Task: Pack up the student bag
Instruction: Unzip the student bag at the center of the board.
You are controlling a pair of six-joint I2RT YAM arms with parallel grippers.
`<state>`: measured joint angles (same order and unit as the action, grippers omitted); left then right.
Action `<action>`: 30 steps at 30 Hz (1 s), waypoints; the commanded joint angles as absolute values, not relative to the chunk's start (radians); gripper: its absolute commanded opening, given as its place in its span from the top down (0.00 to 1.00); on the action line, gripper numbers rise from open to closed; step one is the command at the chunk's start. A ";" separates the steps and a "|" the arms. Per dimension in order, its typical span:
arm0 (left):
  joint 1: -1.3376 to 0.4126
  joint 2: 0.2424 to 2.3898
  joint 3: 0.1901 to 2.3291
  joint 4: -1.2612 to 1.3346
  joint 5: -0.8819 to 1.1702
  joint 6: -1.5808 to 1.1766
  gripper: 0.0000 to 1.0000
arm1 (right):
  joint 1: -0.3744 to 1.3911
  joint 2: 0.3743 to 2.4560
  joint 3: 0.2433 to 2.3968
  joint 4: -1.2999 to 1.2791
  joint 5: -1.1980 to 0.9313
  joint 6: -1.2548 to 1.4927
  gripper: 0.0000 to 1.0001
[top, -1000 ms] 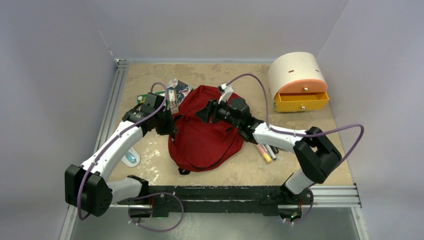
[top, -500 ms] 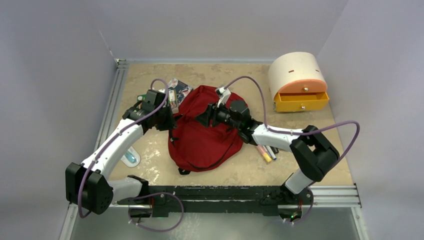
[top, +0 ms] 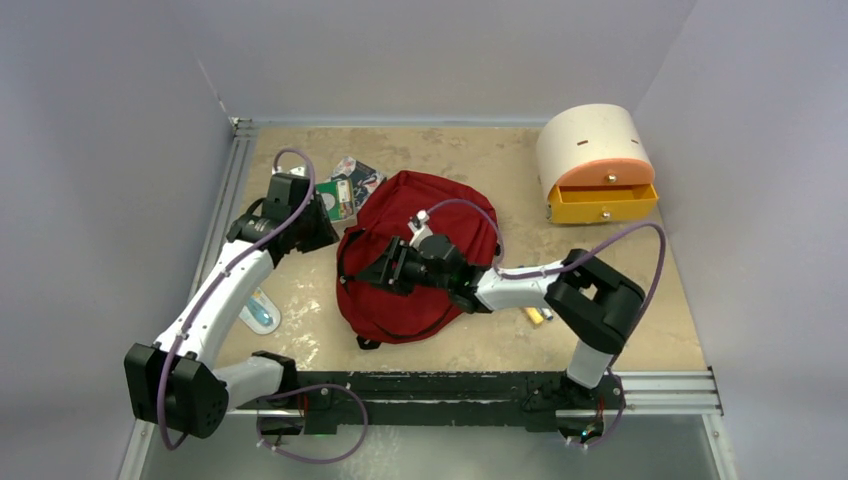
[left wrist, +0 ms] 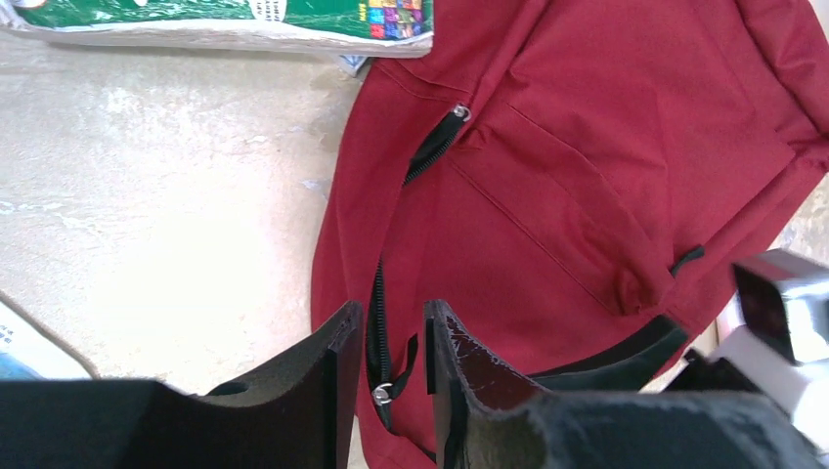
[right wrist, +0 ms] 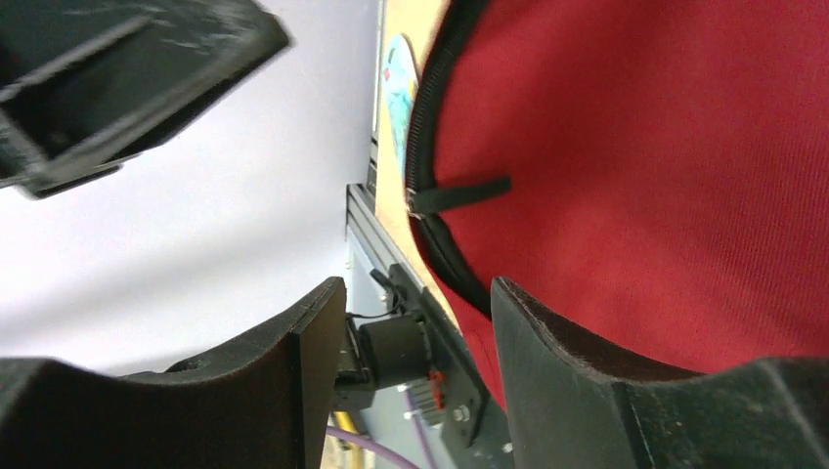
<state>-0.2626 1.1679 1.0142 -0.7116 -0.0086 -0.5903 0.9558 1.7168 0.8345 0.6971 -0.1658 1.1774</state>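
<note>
The student bag [top: 420, 250], dark red with black zippers, lies flat mid-table. In the left wrist view its main zipper [left wrist: 378, 322] runs down the bag's [left wrist: 587, 166] left edge, and a metal pull with a black tab [left wrist: 389, 391] shows in the gap between my fingers. My left gripper [top: 318, 232] [left wrist: 393, 311] hovers at the bag's left edge, jaws narrowly apart, touching nothing. My right gripper [top: 372, 275] [right wrist: 418, 288] is open over the bag's front left part, empty. Another zipper pull [right wrist: 459, 193] lies beyond it on the bag [right wrist: 665, 176].
Books [top: 345, 190] [left wrist: 225, 20] lie at the bag's upper left. A cream-and-orange drawer box [top: 595, 160] with its yellow drawer open stands at the back right. Pens [top: 538, 314] lie right of the bag. A blue-white item [top: 260, 315] lies at the left.
My left gripper has opened and drawn back left, off the bag's edge. My right arm has swung left and nearer across the bag.
</note>
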 commanded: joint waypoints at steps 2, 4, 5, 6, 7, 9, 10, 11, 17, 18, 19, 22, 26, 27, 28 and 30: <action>-0.226 1.160 0.992 -0.667 0.008 -0.607 0.71 | 0.989 1.768 0.850 0.698 -0.119 1.594 0.40; -0.223 1.159 0.971 -0.643 0.052 -0.617 0.71 | 0.996 1.777 0.852 0.707 -0.108 1.648 0.40; -0.222 1.161 0.961 -0.628 0.070 -0.620 0.71 | 0.998 1.779 0.856 0.706 -0.100 1.665 0.40; -0.222 1.166 0.950 -0.614 0.090 -0.620 0.71 | 0.997 1.779 0.861 0.699 -0.089 1.680 0.40; -0.222 1.172 0.943 -0.603 0.106 -0.618 0.71 | 1.000 1.777 0.864 0.694 -0.076 1.695 0.40; -0.222 1.186 0.933 -0.588 0.127 -0.620 0.71 | 1.000 1.774 0.870 0.686 -0.054 1.717 0.40; -0.222 1.192 0.928 -0.583 0.131 -0.619 0.72 | 1.000 1.775 0.876 0.676 -0.045 1.730 0.39; -0.222 1.198 0.923 -0.578 0.138 -0.619 0.72 | 1.000 1.780 0.888 0.656 -0.040 1.743 0.39; -0.222 1.210 0.901 -0.562 0.146 -0.620 0.72 | 1.003 1.839 0.970 0.548 -0.054 1.779 0.40; -0.222 1.209 0.899 -0.564 0.142 -0.620 0.72 | 1.004 1.846 0.971 0.547 -0.052 1.792 0.40; -0.222 1.209 0.897 -0.565 0.137 -0.619 0.72 | 1.005 1.849 0.970 0.550 -0.051 1.803 0.40; -0.222 1.208 0.894 -0.572 0.120 -0.617 0.72 | 1.008 1.852 0.969 0.556 -0.044 1.832 0.41; -0.222 1.205 0.893 -0.575 0.107 -0.615 0.73 | 1.016 1.850 0.980 0.520 -0.029 1.857 0.41; -0.222 1.204 0.894 -0.575 0.106 -0.614 0.73 | 1.017 1.853 0.982 0.521 -0.032 1.862 0.42; -0.222 1.204 0.894 -0.574 0.105 -0.614 0.73 | 1.017 1.855 0.982 0.527 -0.036 1.867 0.42; -0.222 1.206 0.895 -0.574 0.104 -0.612 0.73 | 1.020 1.859 0.984 0.537 -0.044 1.874 0.42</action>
